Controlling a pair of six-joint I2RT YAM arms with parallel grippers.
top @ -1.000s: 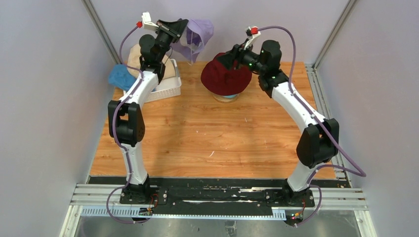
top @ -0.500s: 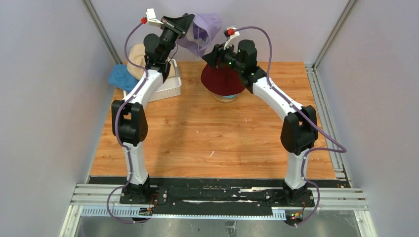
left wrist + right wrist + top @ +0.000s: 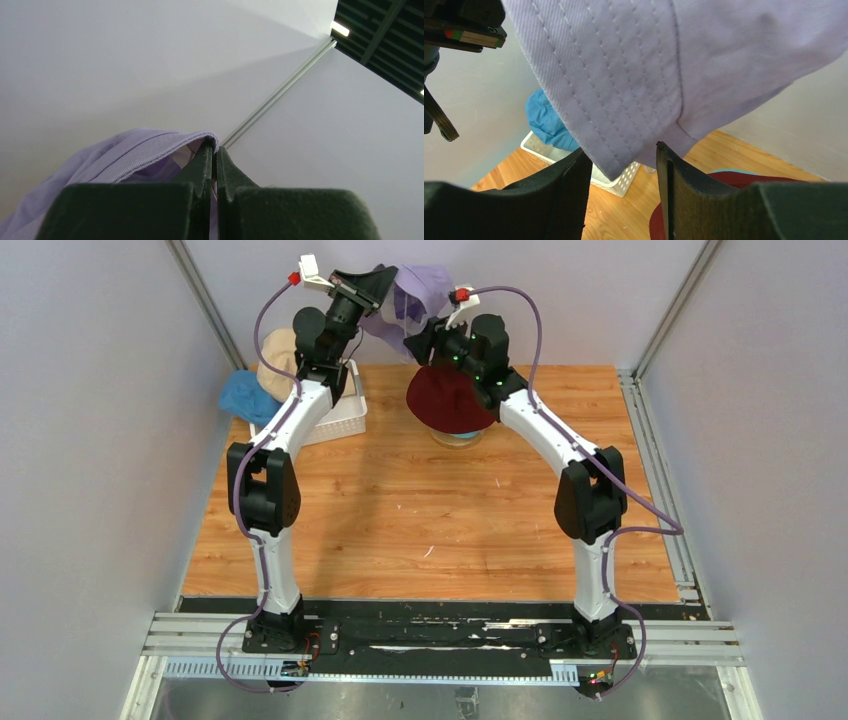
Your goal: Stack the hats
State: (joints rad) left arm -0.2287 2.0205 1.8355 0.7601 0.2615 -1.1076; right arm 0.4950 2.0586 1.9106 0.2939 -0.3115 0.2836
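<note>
My left gripper (image 3: 385,282) is shut on the brim of the lavender hat (image 3: 418,298) and holds it high at the back; its brim shows in the left wrist view (image 3: 150,150). My right gripper (image 3: 424,337) is open just under the hanging hat, its jaws either side of the brim's lower edge (image 3: 624,100) without closing on it. The dark red hat (image 3: 450,398) sits on top of the teal hat (image 3: 458,436), whose rim alone shows. The blue hat (image 3: 243,395) and beige hat (image 3: 275,355) lie in the basket.
The white mesh basket (image 3: 335,418) stands at the back left of the wooden table (image 3: 420,520). Grey walls close in on the back and both sides. A clear round stand shows under the stacked hats.
My right gripper has left the dark red hat and swung left to the lavender hat's hanging brim. My left gripper has shifted the lavender hat slightly right.
</note>
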